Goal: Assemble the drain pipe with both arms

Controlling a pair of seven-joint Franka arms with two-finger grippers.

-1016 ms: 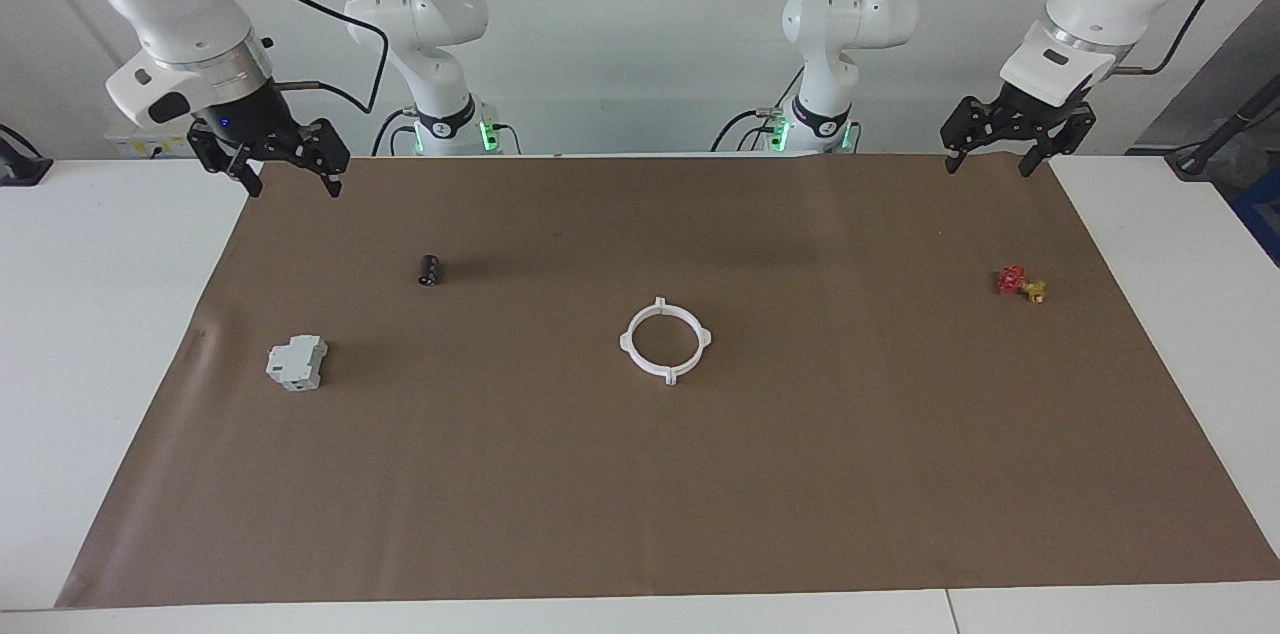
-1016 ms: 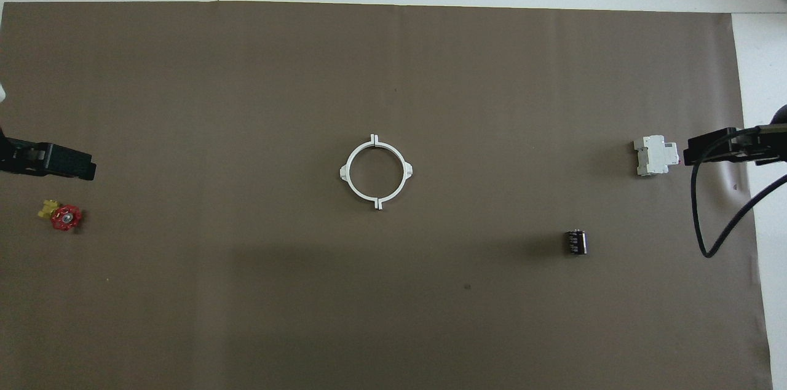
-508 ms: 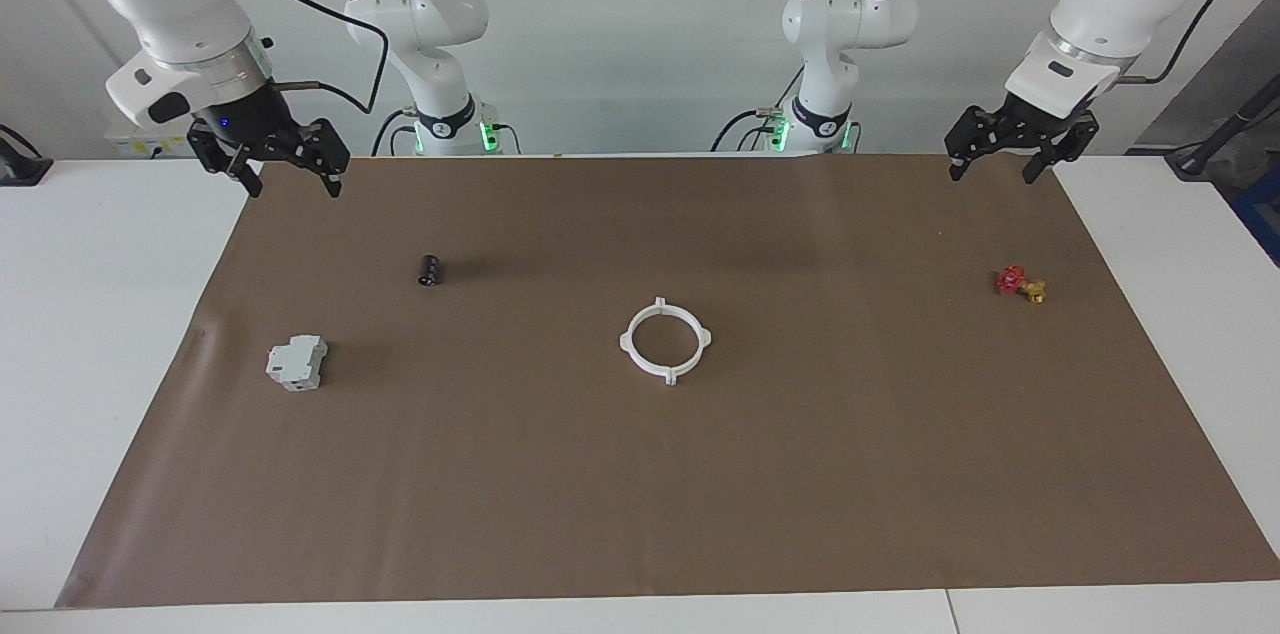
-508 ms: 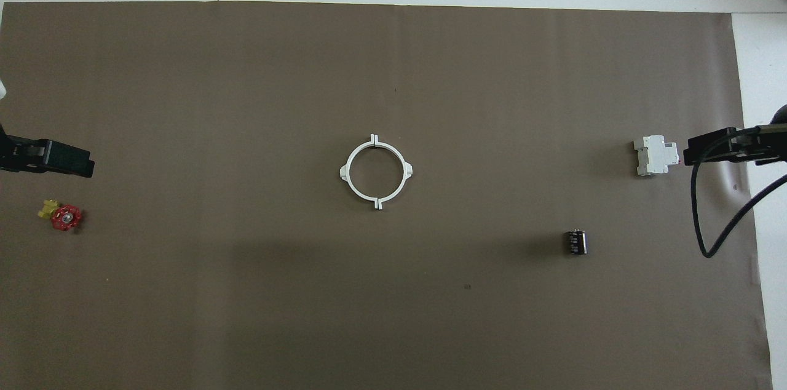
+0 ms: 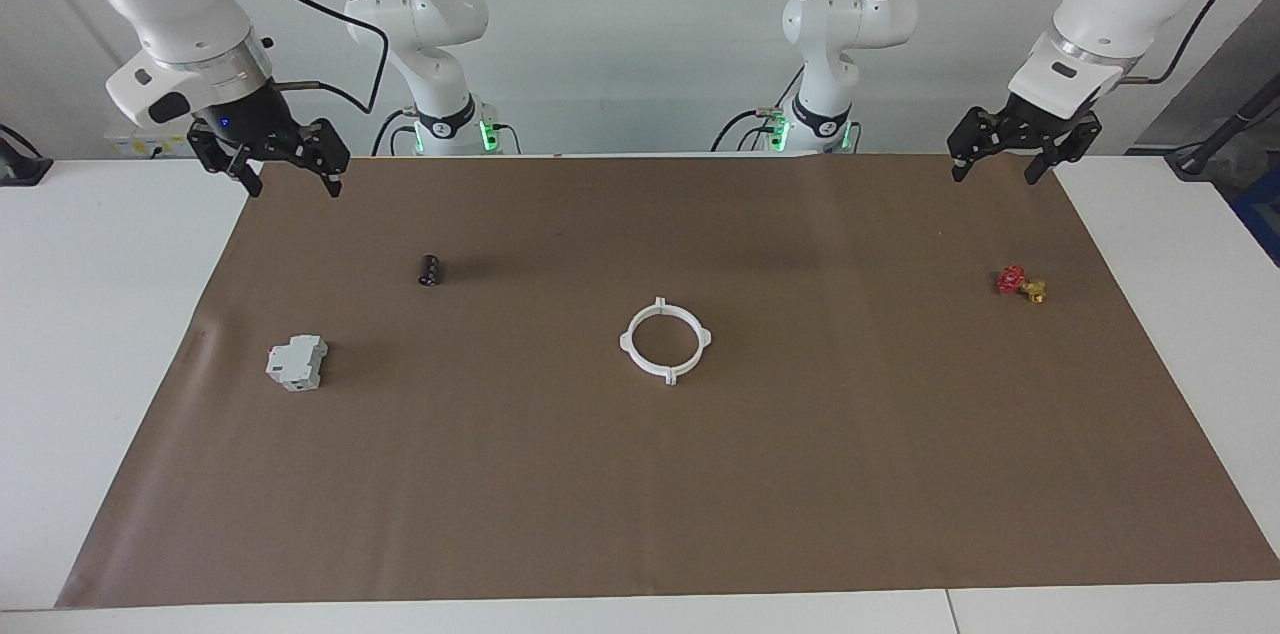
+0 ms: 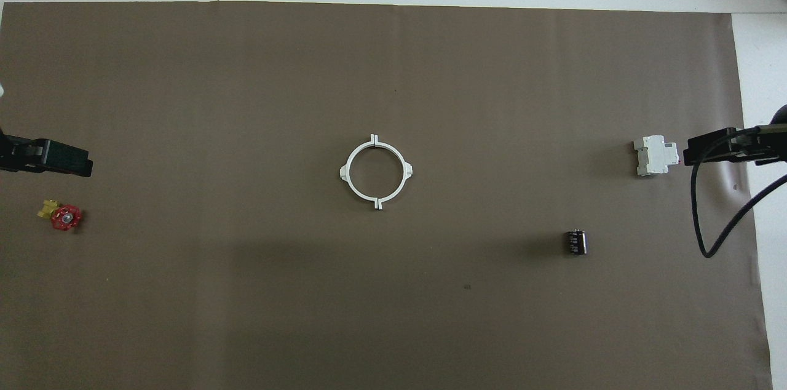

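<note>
The drain pipe (image 5: 665,340) sits as a closed white ring with four tabs in the middle of the brown paper mat (image 5: 660,514), nothing touching it and bare mat all round. Up over the middle of the mat's side edge at the left arm's end hangs the left gripper (image 5: 993,167), fingers spread apart, holding nothing. The right gripper (image 5: 292,179) hangs over the middle of the mat's side edge at the right arm's end, fingers also apart and empty. Both arms wait, well apart from the ring. A red-handled valve (image 5: 1020,283) lies near the mat's edge toward the left arm's end. Toward the right arm's end, a black capacitor (image 5: 430,269) lies nearer the robots than a grey-white circuit breaker (image 5: 297,362). White table (image 5: 100,334) borders the mat. Any writing on the parts is too small to read.
</note>
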